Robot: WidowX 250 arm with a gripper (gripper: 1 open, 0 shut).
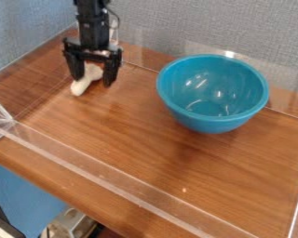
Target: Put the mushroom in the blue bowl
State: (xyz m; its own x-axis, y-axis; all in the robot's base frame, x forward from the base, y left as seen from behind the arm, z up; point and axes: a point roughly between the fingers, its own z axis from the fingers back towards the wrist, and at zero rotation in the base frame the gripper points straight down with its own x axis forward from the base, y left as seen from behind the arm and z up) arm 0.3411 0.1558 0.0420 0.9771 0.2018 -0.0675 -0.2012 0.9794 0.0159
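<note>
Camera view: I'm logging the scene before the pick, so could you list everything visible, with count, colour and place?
mushroom: one, cream stem showing, cap hidden behind the gripper; lying on the table at far left, between the open jaws.
bowl: one, teal-blue, glossy, empty; upright on the table at right, apart from the mushroom.
table: one, brown wood grain; fills the middle of the view.
clear wall: low transparent panels along the table's edges.
backdrop: blue-grey, behind the table.
gripper: one, black, jaws open, pointing down over the mushroom; whether it touches is unclear.
</note>
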